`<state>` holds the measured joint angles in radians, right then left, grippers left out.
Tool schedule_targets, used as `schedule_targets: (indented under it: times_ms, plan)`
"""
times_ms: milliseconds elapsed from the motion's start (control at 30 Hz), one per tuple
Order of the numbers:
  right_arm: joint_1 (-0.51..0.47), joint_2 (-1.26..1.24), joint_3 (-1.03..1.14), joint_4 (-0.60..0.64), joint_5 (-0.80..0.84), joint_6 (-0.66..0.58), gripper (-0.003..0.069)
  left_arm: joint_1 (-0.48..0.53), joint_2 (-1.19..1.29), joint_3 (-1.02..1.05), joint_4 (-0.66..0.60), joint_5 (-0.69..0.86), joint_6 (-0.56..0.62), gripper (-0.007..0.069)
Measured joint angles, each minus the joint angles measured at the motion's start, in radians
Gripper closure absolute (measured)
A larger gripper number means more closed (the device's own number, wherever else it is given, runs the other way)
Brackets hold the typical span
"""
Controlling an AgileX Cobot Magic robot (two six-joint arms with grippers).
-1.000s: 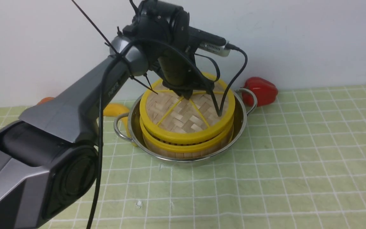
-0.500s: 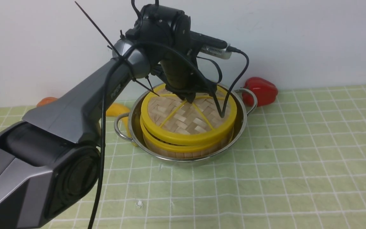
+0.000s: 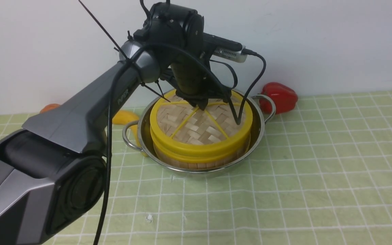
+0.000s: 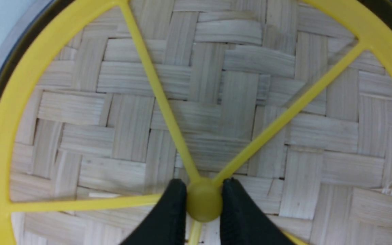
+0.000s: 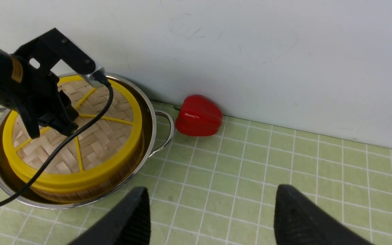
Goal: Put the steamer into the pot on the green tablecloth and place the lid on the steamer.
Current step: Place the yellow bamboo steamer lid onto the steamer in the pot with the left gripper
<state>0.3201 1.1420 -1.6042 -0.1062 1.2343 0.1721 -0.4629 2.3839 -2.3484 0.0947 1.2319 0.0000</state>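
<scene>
The left arm (image 3: 80,115) rose from the lower left of the front view, ran diagonally up to the upper centre, and bent sharply at the wrist so that its tool pointed straight down over the middle of the lid (image 3: 199,127). In the left wrist view the left fingers (image 4: 170,211) were closed on the small yellow knob (image 4: 203,202) where the lid's spokes met, one black tip pressed against each side of it. The lid lay flat on the steamer (image 3: 196,165), yellow rim over yellow rim. The steamer stood inside the pot (image 3: 262,126), only a strip of its bamboo wall showing above the steel edge. The pot sat on the green tablecloth (image 3: 318,170) that covered the tabletop, in the centre of the front view, near the white wall. A red pepper (image 3: 279,97) lay just beside the pot's right handle, against the wall. A yellow object (image 3: 123,117) showed partly behind the arm, left of the pot. In the right wrist view the right fingers (image 5: 128,217) stood wide apart at the lower edge, holding nothing, above bare cloth and well apart from the pot.
</scene>
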Motion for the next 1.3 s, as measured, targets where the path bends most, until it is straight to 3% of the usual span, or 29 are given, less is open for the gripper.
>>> schedule_targets:
  times_ms: [1300]
  plan:
    - [0.000, 0.000, 0.000, -0.001, 0.000, -0.001, 0.0178, 0.001, -0.037, 0.060, 0.009, -0.005, -0.005, 0.0509]
